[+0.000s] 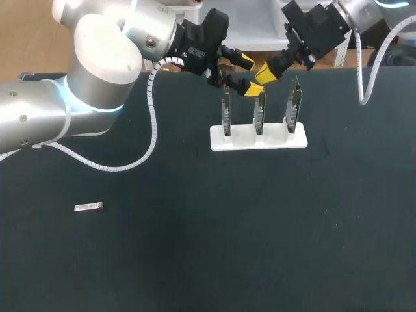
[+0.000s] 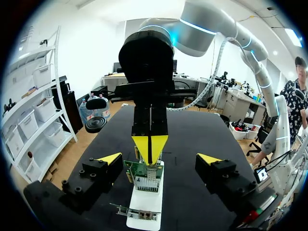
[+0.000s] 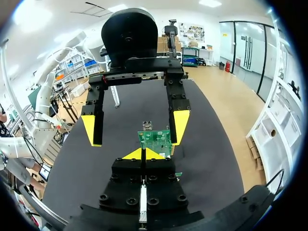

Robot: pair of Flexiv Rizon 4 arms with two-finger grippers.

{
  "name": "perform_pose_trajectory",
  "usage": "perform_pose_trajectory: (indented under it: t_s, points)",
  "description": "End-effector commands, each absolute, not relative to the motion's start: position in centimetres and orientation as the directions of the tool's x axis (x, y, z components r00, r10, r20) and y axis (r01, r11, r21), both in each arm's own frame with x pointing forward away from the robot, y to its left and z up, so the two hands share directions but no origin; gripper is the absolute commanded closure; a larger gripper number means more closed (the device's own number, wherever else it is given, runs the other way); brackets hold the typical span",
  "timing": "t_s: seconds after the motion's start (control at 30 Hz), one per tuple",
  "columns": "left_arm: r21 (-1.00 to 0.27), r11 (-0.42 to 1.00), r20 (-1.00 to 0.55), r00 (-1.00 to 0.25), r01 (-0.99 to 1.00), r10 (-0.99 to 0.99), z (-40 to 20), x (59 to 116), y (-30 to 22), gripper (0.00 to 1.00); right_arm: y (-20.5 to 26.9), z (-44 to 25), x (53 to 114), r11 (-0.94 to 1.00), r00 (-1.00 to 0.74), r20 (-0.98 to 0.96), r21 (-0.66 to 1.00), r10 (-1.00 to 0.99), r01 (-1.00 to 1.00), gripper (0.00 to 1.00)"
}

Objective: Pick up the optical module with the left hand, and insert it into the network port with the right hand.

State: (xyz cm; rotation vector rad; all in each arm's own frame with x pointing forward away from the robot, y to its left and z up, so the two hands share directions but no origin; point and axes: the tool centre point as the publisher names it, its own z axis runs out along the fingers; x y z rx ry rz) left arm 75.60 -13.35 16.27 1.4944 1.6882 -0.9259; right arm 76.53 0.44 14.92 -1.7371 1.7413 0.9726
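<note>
The optical module (image 1: 89, 207), a small silver bar, lies alone on the black table at the near left, far from both grippers. Three upright green network boards (image 1: 259, 110) stand in a white holder (image 1: 258, 138) at the back. My left gripper (image 1: 251, 76) hovers open just above and behind the middle board (image 2: 144, 175), its yellow fingertips (image 2: 109, 158) wide apart. My right gripper (image 1: 268, 73) faces it from the other side, shut with nothing seen in it, its tips (image 3: 143, 154) pressed together just above that board (image 3: 155, 139). The left gripper (image 3: 136, 128) has no board between its fingers.
A white spiral cable (image 1: 153, 123) hangs from the left arm over the table's left half. Both grippers stand very close together over the holder. The black table surface (image 1: 260, 234) stretches out in front of the holder.
</note>
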Motion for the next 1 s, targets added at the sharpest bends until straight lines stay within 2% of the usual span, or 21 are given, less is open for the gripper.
perform_pose_trajectory:
  t_s: [0.03, 1.0]
  points:
    - [-0.064, 0.085, -0.860, -0.098, 0.994, 0.501, 16.22, 75.51, -13.32, 0.00, 0.44, 14.72, 76.74, -0.067, -0.073, -0.768, 0.149, -0.637, -0.987, 1.00]
    - [-0.064, 0.085, -0.860, -0.098, 0.994, 0.501, 16.22, 75.51, -13.32, 0.00, 0.56, 13.87, 76.15, -0.060, -0.095, -0.766, 0.171, -0.636, -0.983, 1.00]
